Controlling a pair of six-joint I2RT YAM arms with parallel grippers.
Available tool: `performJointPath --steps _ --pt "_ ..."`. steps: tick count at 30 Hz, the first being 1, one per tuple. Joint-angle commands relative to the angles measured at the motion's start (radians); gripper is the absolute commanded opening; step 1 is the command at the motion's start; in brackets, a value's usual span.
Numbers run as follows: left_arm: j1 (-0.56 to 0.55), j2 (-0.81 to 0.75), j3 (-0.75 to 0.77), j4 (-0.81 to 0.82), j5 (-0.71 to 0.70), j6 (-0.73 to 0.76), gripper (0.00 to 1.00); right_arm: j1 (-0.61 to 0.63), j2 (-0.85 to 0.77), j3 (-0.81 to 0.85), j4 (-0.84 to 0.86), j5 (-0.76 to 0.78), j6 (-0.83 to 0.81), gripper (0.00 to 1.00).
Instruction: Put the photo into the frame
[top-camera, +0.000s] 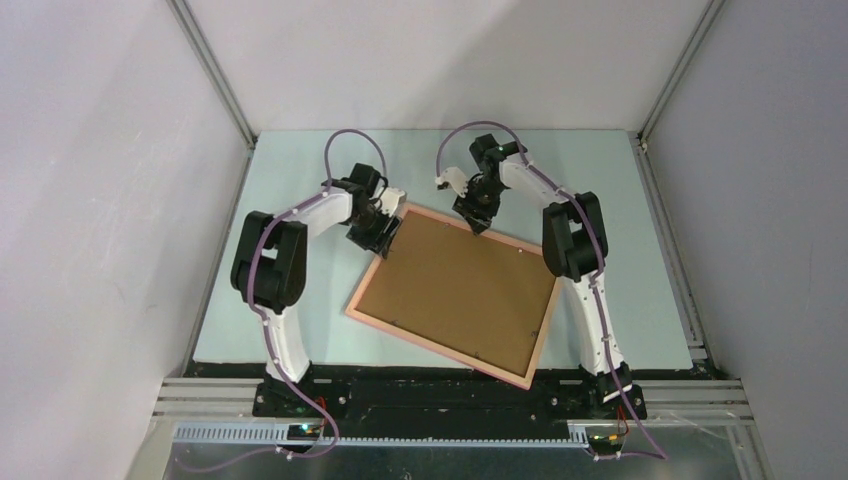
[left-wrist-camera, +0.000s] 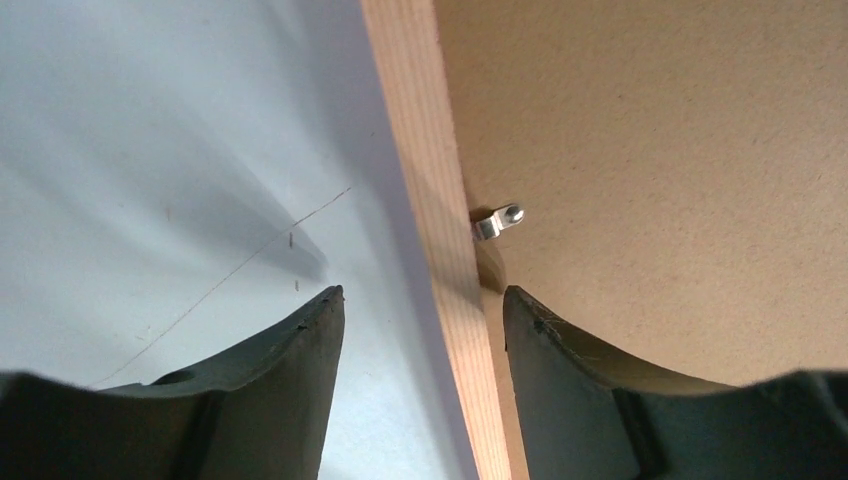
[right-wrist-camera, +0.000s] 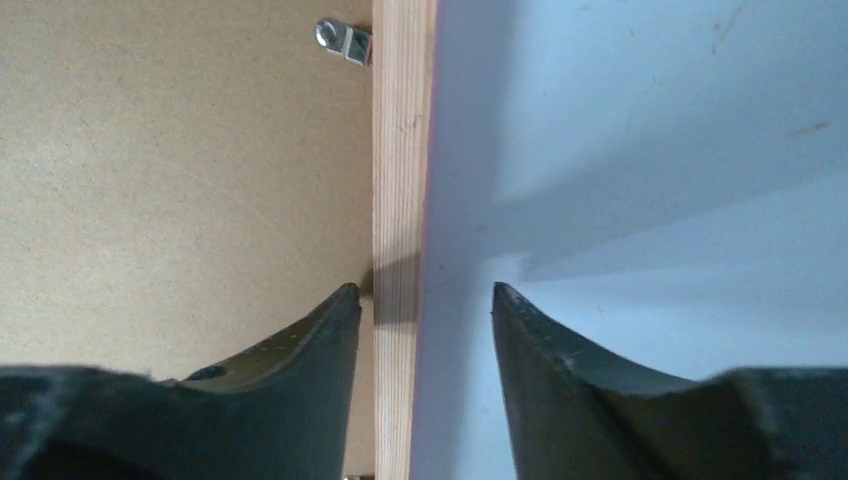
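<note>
The frame (top-camera: 440, 350) lies back side up on the table, turned at an angle, its pale wood rail edged in pink. A brown backing board (top-camera: 460, 285) fills it. The photo is hidden. My left gripper (top-camera: 385, 235) is open at the frame's far left rail (left-wrist-camera: 430, 200), one finger over the table and the other over the board (left-wrist-camera: 650, 150). My right gripper (top-camera: 478, 220) is open astride the far rail (right-wrist-camera: 400, 150), with nothing pinched. Neither gripper holds anything.
Small metal clips (left-wrist-camera: 497, 221) (right-wrist-camera: 345, 40) are screwed to the backing board and reach to the rail. The pale blue table (top-camera: 300, 180) is walled at the back and on both sides.
</note>
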Motion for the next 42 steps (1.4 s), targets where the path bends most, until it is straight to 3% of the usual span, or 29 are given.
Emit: performJointPath --steps 1,8,17,27,32,42 --pt "0.039 -0.062 -0.021 0.004 0.051 -0.026 0.63 -0.022 -0.131 -0.047 0.083 -0.006 0.08 0.58" --pt "0.06 -0.063 -0.04 0.003 0.117 -0.044 0.6 -0.084 -0.328 -0.232 0.161 0.041 0.234 0.68" --pt "0.064 -0.066 -0.063 0.003 0.149 -0.058 0.61 -0.215 -0.615 -0.645 0.229 0.114 0.398 0.72" --pt "0.069 -0.078 -0.068 0.004 0.156 -0.059 0.63 -0.403 -0.849 -0.979 0.2 0.053 0.412 0.75" --pt "0.071 -0.075 -0.063 0.004 0.17 -0.066 0.63 -0.456 -0.867 -1.06 0.218 0.033 0.406 0.75" --pt "0.073 -0.08 -0.092 0.009 0.204 -0.075 0.64 -0.46 -0.673 -1.035 0.238 -0.023 0.43 0.71"
